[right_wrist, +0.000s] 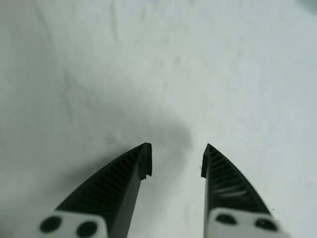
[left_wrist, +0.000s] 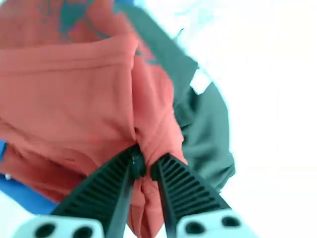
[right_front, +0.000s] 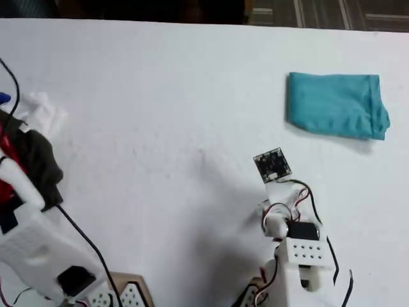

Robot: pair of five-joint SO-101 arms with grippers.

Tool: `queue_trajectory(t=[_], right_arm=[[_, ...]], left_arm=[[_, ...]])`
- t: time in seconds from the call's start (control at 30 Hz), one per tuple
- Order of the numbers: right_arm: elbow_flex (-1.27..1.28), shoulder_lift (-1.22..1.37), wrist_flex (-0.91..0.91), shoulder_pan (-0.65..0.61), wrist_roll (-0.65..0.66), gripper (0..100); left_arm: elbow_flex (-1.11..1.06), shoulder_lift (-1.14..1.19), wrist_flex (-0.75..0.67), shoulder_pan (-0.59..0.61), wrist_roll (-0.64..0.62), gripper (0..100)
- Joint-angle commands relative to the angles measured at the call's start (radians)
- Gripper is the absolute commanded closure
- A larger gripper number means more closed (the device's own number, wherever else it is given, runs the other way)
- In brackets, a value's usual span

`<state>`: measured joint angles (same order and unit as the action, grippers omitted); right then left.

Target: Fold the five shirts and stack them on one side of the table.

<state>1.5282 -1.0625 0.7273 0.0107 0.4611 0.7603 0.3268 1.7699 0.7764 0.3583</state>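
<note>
The pile of shirts (right_front: 38,163) at the table (right_front: 160,96) edge is cut off by the frame and partly covered by the left arm (right_front: 29,246), so their number cannot be told. The red shirt (left_wrist: 74,99) runs past the frame; the blue cloth (left_wrist: 22,198) beneath is perhaps another shirt.

A big white worktop (right_front: 160,115) takes up most of the high view. It looks soft, like a cloth, with small wrinkles. Its far edge runs straight across. Past that edge is a dark strip (right_front: 128,7). At the far right is floor (right_front: 319,11) with grey and brown stripes. A small brown wood board (right_front: 137,284) sits at the near edge. The light is bright, with a soft grey shadow (right_front: 217,249) near the front.
</note>
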Motion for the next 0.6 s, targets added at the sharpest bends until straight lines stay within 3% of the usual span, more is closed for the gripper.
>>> queue_trajectory(t=[0.0,0.3,0.57], right_arm=[[-0.005,-0.024,-0.028,0.004,-0.054,82.9],[-0.003,-0.016,-0.074,0.056,-0.081,82.9],[0.005,-0.024,-0.074,0.054,-0.081,82.9]], left_arm=[[0.019,-0.183,0.020,-0.130,-0.012,98],[-0.117,-0.609,0.015,-0.559,-0.101,98],[-0.171,-0.646,0.003,-0.916,-0.238,98]])
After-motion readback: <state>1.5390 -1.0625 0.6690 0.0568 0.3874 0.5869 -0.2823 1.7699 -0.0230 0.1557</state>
